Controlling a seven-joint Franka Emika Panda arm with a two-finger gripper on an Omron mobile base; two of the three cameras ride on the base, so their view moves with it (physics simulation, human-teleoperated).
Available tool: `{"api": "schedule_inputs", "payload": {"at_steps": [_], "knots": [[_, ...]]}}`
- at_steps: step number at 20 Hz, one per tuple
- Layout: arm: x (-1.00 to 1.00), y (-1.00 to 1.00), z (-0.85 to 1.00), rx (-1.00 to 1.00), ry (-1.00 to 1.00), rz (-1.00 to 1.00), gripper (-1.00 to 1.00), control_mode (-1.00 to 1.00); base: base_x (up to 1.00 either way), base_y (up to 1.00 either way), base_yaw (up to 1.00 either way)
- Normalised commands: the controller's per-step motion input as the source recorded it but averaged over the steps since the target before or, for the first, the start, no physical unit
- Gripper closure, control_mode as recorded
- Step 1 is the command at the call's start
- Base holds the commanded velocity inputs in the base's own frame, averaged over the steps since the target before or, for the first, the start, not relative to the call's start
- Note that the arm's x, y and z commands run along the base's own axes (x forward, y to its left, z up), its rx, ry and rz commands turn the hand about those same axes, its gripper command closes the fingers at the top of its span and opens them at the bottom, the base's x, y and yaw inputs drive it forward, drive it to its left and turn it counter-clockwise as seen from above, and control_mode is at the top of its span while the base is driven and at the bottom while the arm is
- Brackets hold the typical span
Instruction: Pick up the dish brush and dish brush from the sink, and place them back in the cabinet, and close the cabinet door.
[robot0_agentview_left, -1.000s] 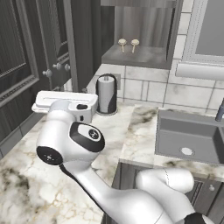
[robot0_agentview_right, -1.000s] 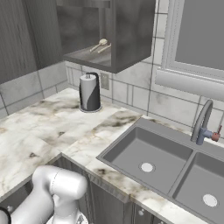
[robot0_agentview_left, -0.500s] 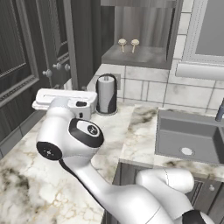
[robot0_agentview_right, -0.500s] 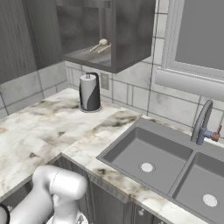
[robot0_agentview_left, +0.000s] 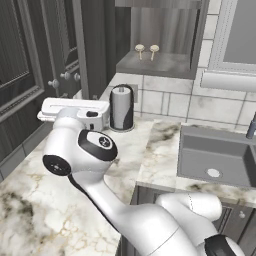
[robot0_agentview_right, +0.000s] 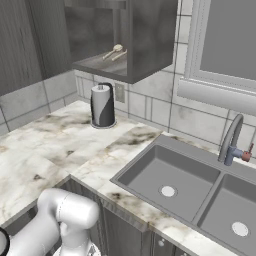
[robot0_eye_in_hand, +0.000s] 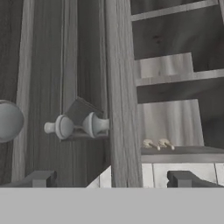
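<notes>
Tool (robot0_eye_in_hand: 111, 179) spread wide and gripping nothing, raised above the surface (robot0_agentview_left: 30, 200) and turned toward the cabinet door (robot0_eye_in_hand: 87, 52). Hardly shifted over the last second: a slight creep nearer the door, nothing more. Fingertips (robot0_eye_in_hand: 40, 178) to either side of the door's free edge, not yet touching it, with two small round knobs (robot0_eye_in_hand: 61, 127) just ahead and to one side.

Both dish brushes (robot0_agentview_left: 140, 50) (robot0_agentview_left: 154, 50) lying side by side on the cabinet (robot0_agentview_left: 160, 65) shelf, ahead of the tool and beyond the door edge, exactly where they lay a second ago. Sink (robot0_agentview_left: 215, 155) well off to the tool's other side, its part in the job apparently over.

Meaning for the task: picking and placing look done, leaving only the door. Probably lining up to push or pull it shut, with contact against the panel or a knob still to come.
</notes>
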Motion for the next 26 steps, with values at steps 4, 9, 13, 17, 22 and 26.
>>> {"api": "schedule_inputs", "payload": {"at_steps": [4,9,13,17,22,26], "knots": [[0.21,0.0,0.0,0.0,0.0,0.0,-1.0,-1.0,0.0,0.0,0.0],[0.26,0.0,0.0,0.0,0.0,-0.01,-1.0,-1.0,0.0,0.0,0.0],[0.21,0.0,0.0,0.0,0.0,-0.05,-1.0,-1.0,0.0,0.0,0.0],[0.03,0.0,0.0,0.0,0.0,-0.04,-1.0,-1.0,0.0,0.0,0.0],[0.0,0.0,0.0,0.0,0.0,-0.01,-1.0,-1.0,0.0,0.0,0.0],[0.0,0.0,0.0,0.0,0.0,-0.02,-1.0,-1.0,0.0,0.0,0.0]]}}
